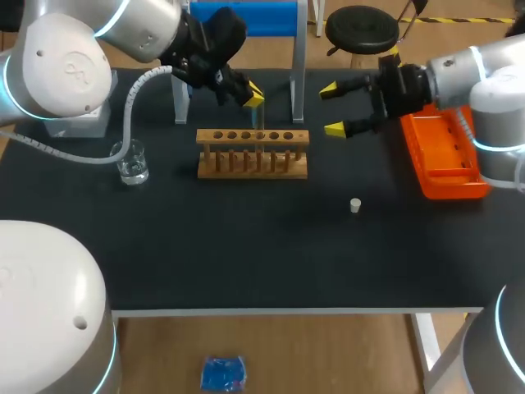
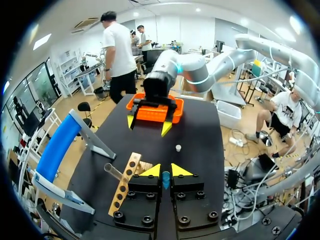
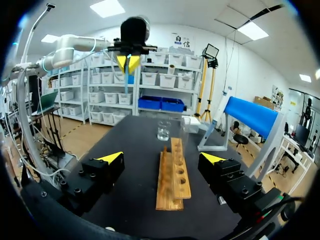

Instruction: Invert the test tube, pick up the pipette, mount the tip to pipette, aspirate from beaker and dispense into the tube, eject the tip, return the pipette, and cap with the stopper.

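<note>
Between the closed fingers of the left gripper [image 1: 254, 98], above the wooden rack [image 1: 253, 153], the pipette is hanging: light, slick, probably wanting gentle mid-body pressure. Right of the rack, the right gripper [image 1: 331, 109] is hovering, fingers spread.

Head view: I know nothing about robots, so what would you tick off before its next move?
1. Test tube upright in the wooden rack: ok.
2. Which end of the tube is up: cannot tell.
3. Left end effector closed, off the tube: ok.
4. Right end effector open and empty: ok.
5. Stopper loose on the table, beaker upright: ok.
6. Pipette in sight: ok, in the left gripper.
</note>
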`<action>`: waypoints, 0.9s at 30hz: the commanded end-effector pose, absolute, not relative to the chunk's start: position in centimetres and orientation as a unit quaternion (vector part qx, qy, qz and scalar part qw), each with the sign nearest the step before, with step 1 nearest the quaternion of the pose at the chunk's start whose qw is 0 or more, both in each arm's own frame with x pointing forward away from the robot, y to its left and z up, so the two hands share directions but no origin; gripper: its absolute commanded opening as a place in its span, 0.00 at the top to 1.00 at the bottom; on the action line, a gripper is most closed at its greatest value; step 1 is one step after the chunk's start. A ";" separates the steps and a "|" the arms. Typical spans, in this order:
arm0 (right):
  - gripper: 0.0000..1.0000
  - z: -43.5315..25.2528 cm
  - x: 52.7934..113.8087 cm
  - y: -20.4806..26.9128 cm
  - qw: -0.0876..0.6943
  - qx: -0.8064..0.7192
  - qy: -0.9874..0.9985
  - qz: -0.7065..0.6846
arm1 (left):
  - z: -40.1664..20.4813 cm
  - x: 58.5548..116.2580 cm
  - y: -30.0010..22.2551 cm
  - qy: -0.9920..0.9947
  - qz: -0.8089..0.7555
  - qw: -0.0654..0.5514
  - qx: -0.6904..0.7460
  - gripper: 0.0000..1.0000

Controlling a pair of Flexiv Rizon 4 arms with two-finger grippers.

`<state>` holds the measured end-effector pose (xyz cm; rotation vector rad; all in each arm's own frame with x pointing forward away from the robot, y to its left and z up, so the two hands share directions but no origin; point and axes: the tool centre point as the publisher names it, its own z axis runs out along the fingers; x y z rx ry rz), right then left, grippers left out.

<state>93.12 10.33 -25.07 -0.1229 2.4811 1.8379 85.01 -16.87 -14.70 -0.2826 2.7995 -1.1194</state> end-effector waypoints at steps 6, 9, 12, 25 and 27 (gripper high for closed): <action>0.00 -20.3 87.1 9.0 0.023 -0.040 0.777 0.628 | -14.6 84.9 -16.8 0.924 -0.368 0.056 -0.094 1.00; 0.00 -19.3 86.0 9.3 0.018 -0.042 0.766 0.642 | -14.6 84.9 -16.8 0.924 -0.368 0.056 -0.094 1.00; 0.00 -18.7 84.9 9.9 0.013 -0.046 0.757 0.651 | -14.6 84.9 -16.8 0.924 -0.368 0.056 -0.094 1.00; 0.00 -18.9 83.7 15.7 -0.024 -0.074 0.728 0.681 | -14.6 84.9 -16.8 0.924 -0.368 0.056 -0.094 1.00; 0.00 -19.0 83.6 16.4 -0.032 -0.075 0.726 0.682 | -14.6 84.9 -16.8 0.924 -0.368 0.056 -0.094 1.00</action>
